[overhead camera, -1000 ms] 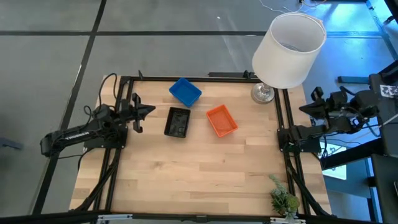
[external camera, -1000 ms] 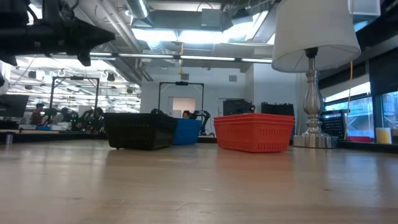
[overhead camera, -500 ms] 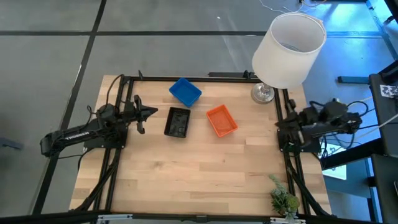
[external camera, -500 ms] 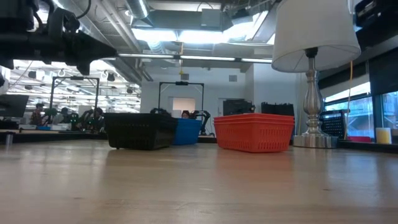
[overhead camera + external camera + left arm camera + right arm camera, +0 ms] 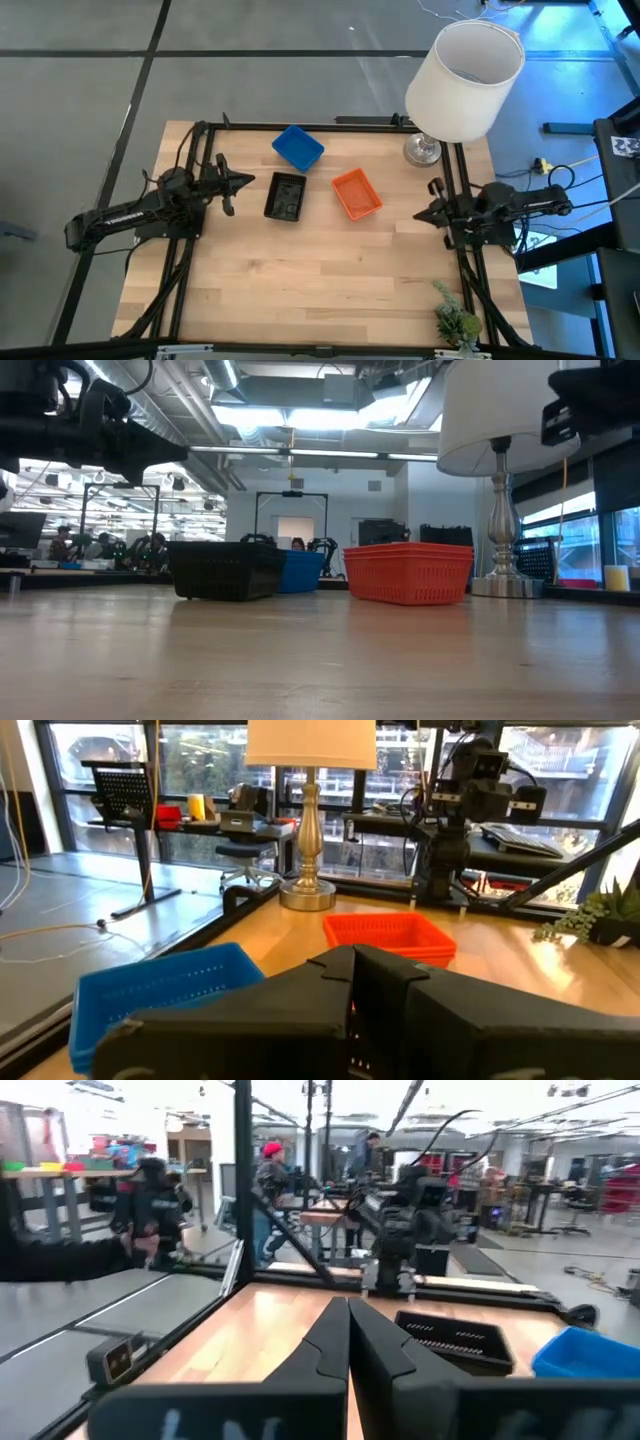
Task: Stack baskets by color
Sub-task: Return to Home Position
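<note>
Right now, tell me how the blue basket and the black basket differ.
The blue basket sits at the far edge of the table, turned diagonally. The black basket lies closer in, nearly square to the table and nearer the left gripper. Both are mesh and rest open side up.

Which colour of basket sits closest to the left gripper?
The black basket, just in front of the left gripper. The blue basket lies farther off toward the table's back edge, and the orange basket lies beyond the black one.

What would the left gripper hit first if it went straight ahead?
Likely the black basket, directly ahead of the left gripper from above; but it hangs higher than the rim, so it may pass over.
</note>
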Motion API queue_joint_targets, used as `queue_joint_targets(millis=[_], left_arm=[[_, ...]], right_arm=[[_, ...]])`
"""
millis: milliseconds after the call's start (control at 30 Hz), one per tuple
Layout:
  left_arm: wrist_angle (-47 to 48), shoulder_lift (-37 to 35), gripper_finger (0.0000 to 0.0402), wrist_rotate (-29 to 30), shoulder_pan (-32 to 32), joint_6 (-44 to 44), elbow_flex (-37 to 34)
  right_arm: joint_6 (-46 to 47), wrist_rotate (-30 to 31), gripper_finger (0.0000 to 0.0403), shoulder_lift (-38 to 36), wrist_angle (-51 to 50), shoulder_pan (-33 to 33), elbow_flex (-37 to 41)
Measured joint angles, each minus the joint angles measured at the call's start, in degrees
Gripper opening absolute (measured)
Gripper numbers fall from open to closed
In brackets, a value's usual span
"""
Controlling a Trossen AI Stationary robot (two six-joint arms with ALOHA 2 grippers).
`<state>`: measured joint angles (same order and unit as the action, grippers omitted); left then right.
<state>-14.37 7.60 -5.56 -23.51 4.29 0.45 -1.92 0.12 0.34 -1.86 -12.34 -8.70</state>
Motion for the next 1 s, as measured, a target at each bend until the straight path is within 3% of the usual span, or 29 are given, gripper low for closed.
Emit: queue_joint_targets(millis=[500, 800, 1000], left_arm=[[4.75, 0.00, 0.0000, 1.77, 0.00, 1.53, 0.00], [6.03, 0.00, 0.0000, 10.29, 0.02, 0.95, 0.00], [6.08, 0.00, 0.0000, 18.73, 0.00, -8.72, 0.00]], right_arm=[[-2.18, -1.42, 0.0000, 0.03, 4.55, -0.02, 8.31], [-0.80, 1.04, 0.0004, 0.01, 3.73, -0.02, 8.31], [-1.57, 1.72, 0.0013, 0.24, 3.78, 0.00, 8.31]])
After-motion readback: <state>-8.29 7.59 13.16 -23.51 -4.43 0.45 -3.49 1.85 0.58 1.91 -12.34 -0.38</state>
